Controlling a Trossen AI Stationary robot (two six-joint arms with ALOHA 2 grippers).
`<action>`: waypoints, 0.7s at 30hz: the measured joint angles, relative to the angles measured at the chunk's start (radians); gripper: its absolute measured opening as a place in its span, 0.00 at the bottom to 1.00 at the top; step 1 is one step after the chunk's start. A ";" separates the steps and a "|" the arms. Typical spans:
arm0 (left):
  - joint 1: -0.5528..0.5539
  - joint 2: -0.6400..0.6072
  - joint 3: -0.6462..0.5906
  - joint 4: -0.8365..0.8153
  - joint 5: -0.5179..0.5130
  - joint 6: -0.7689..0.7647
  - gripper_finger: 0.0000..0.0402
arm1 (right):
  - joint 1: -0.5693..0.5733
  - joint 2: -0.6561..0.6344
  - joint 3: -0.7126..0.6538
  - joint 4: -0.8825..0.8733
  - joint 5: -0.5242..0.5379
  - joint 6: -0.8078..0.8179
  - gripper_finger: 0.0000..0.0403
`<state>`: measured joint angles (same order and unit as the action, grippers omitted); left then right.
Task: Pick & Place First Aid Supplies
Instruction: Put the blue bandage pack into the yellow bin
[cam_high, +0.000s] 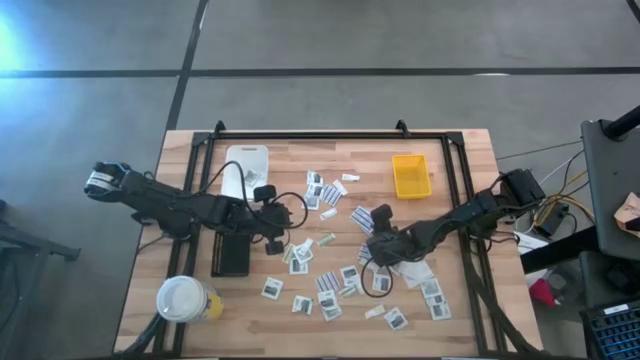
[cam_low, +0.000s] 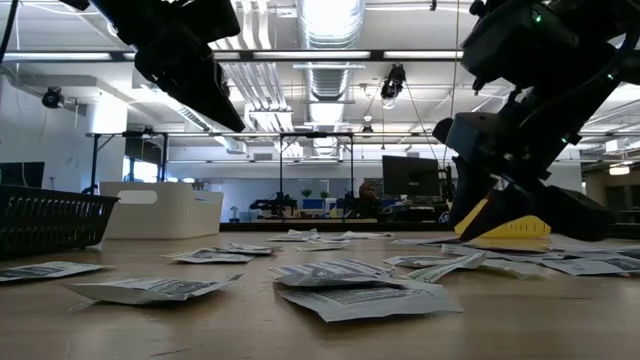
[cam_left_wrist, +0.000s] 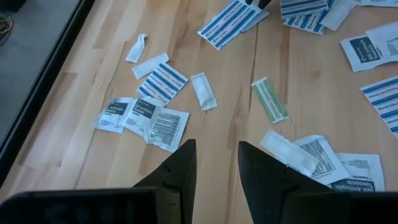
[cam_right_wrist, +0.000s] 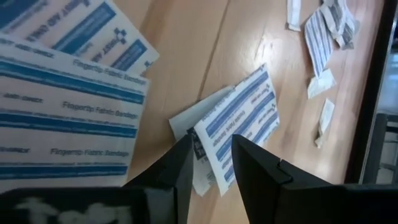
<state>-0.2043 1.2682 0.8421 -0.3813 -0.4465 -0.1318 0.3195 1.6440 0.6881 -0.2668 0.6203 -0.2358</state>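
The first aid supplies (cam_high: 340, 270) lie scattered flat over the middle of the wooden table: white packets with dark print, blue-striped bandage packets and a greenish strip (cam_left_wrist: 270, 99). My right gripper (cam_high: 372, 250) is low over them, open and pointing steeply down. In its wrist view, my right gripper (cam_right_wrist: 211, 158) has its two tips on either side of the near corner of a blue-striped packet (cam_right_wrist: 239, 121), which lies on a white packet (cam_right_wrist: 185, 121). My left gripper (cam_high: 274, 243) hangs open above bare wood, and in its wrist view, my left gripper (cam_left_wrist: 217, 158) has nothing between its fingers. My right gripper comes from above at a slant, its tips over the near corner (cam_right_wrist: 208, 140) of the blue-striped packet, which lies flat on the table. Whether the fingers touch it I cannot tell.
A white tray (cam_high: 245, 163) stands at the back left and a yellow tray (cam_high: 411, 176) at the back right. A black tray (cam_high: 230, 255) is close to my left arm. A white-topped yellow cup (cam_high: 183, 298) stands at the near left corner. Large striped packets (cam_right_wrist: 62, 118) lie beside my right gripper.
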 joint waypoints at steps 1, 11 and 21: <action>0.000 0.000 0.000 0.000 0.000 0.000 0.28 | 0.000 0.000 -0.005 0.003 0.003 -0.001 0.27; 0.000 0.000 0.000 0.007 0.000 0.001 0.28 | -0.029 0.000 -0.059 0.115 0.011 -0.031 0.26; 0.001 0.000 0.000 0.007 0.000 0.002 0.28 | -0.089 0.000 -0.062 0.141 0.004 -0.031 0.24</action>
<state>-0.2030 1.2682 0.8421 -0.3740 -0.4465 -0.1303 0.2307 1.6436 0.6262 -0.1261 0.6240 -0.2664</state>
